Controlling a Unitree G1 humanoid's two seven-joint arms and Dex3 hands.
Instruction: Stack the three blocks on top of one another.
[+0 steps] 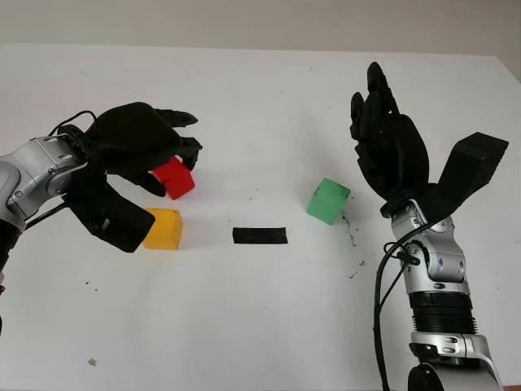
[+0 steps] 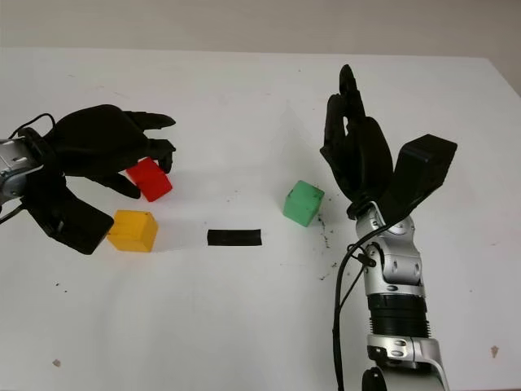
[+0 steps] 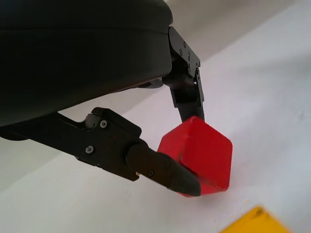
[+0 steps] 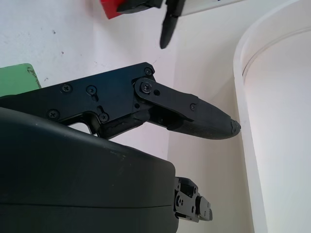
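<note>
My left hand is shut on the red block, fingers closed on its sides; the block is tilted, at or just above the table. In the left wrist view a finger presses the red block, with a corner of the yellow block close by. The yellow block sits on the table just in front of the red one. The green block stands alone right of centre. My right hand is open, held upright just to the right of the green block, apart from it.
A short black strip lies flat on the white table between the yellow and green blocks. Small dark specks mark the surface near the green block. The table's far edge runs along the back.
</note>
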